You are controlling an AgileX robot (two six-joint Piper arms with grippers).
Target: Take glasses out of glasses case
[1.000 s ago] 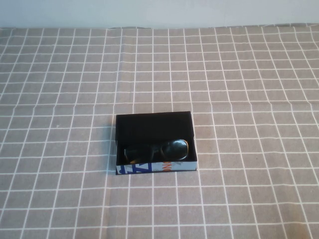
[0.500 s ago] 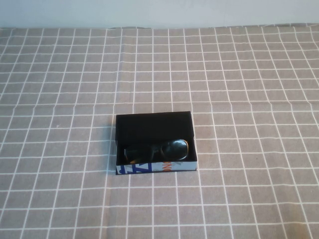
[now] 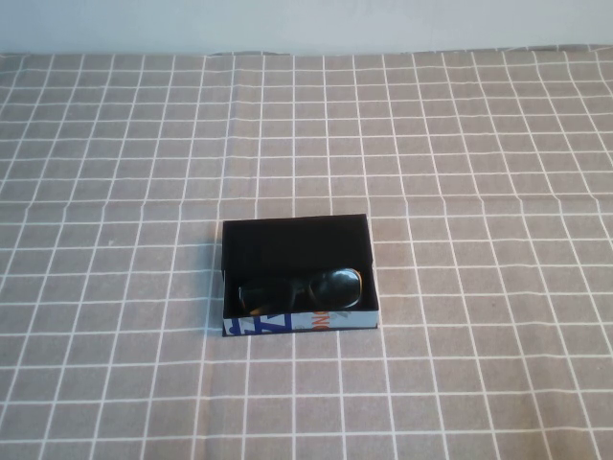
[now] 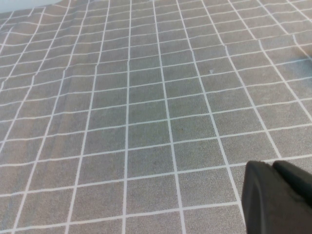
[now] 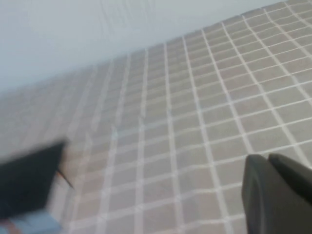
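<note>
The glasses case [image 3: 292, 247] is a black open box with a white front edge printed in blue and orange, near the middle of the checked tablecloth. The black glasses [image 3: 305, 288] lie inside it along the front edge, lenses side by side. Neither arm shows in the high view. My left gripper [image 4: 273, 165] hangs over bare cloth, its two dark fingers pressed together and holding nothing. My right gripper [image 5: 267, 157] is also shut and empty over the cloth. A corner of the case [image 5: 27, 180] shows in the right wrist view, well away from that gripper.
The grey tablecloth [image 3: 479, 144] with white grid lines covers the whole table. A pale wall [image 3: 306, 24] runs along its far edge.
</note>
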